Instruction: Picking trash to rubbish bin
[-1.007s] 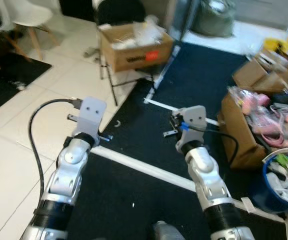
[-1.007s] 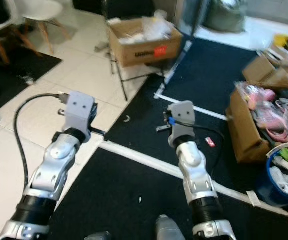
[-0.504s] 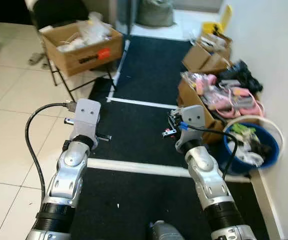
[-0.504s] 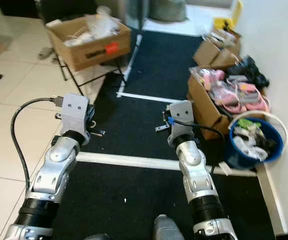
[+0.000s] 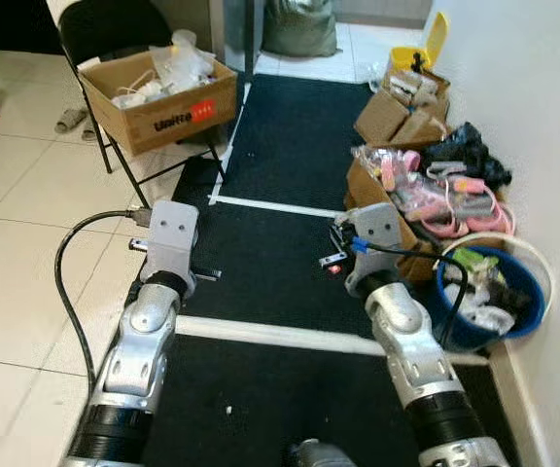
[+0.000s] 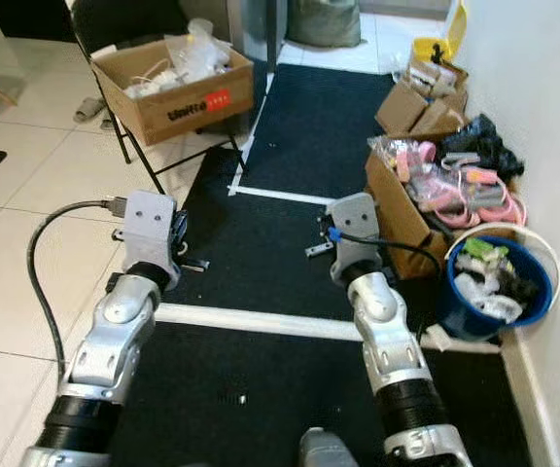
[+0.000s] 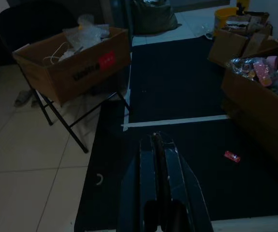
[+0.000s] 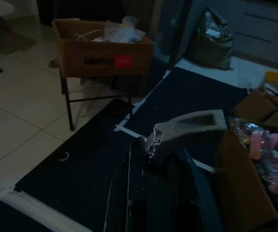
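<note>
In the right wrist view my right gripper (image 8: 151,145) is shut on a pale grey torn scrap (image 8: 192,126) that sticks out past its black fingers. The left wrist view has my left gripper (image 7: 157,139) shut with nothing in it, held over the black mat. The blue rubbish bin (image 5: 536,292) with a white rim stands by the wall, to the right of my right arm (image 5: 372,232), and is heaped with trash. A small red wrapper (image 5: 334,267) lies on the mat just left of the right wrist. My left arm (image 5: 170,233) is held out over the mat's left edge.
An open brown box of pink items (image 5: 406,190) sits just behind the bin, with more boxes (image 5: 397,112) beyond. A cardboard box rests on a folding chair (image 5: 158,92) at the far left. White tape lines (image 5: 280,334) cross the black mat. A white wall (image 5: 542,117) runs along the right.
The whole view has swung to the right, bringing the bin and wall fully into view. Both arms hold the same pose before me.
</note>
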Motion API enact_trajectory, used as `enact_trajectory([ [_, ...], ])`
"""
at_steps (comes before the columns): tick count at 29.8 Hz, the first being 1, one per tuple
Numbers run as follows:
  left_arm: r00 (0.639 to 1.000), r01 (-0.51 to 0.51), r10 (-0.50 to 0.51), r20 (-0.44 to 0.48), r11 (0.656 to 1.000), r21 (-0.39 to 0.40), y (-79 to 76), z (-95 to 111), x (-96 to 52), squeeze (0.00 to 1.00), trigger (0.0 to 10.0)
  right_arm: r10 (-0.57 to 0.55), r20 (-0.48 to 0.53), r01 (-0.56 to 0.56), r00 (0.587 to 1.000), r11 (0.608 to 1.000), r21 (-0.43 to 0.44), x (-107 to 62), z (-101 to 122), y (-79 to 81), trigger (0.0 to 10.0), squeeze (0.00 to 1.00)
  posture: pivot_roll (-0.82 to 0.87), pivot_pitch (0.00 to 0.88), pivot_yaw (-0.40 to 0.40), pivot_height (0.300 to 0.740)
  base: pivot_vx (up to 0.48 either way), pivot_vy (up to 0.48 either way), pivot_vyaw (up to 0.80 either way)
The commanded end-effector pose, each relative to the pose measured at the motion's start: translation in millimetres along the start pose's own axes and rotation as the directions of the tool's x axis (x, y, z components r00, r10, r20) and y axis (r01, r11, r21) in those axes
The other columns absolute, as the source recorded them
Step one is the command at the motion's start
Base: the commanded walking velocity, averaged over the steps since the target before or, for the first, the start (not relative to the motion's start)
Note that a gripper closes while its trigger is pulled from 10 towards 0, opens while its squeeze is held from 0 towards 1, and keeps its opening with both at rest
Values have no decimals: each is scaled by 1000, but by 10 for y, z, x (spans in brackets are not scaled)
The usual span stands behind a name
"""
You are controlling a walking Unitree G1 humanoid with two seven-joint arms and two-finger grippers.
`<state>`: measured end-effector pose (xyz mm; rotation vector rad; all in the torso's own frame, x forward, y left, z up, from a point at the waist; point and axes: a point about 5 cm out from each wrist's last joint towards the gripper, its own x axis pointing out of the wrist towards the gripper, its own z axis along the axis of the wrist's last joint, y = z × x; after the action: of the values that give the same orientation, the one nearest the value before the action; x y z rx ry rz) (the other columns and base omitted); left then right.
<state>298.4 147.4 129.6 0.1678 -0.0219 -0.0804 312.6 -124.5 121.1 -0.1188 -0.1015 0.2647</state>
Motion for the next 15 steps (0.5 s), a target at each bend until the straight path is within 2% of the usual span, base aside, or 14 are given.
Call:
enact_trajectory([
  [1, 1000, 0, 0, -2, 1000, -11, -18, -11, -14, 0, 10000, -1, -20, 1, 1000, 1000, 2, -15, -38, -12, 10000, 0, 41, 71, -32, 740, 326, 0, 0],
  [15, 1000, -6, 6, -4, 1000, -14, -14, -27, -39, 0, 10000, 8, -29, -8, 1000, 1000, 4, 1, -46, -11, 10000, 0, 42, 59, -43, 740, 348, 0, 0],
])
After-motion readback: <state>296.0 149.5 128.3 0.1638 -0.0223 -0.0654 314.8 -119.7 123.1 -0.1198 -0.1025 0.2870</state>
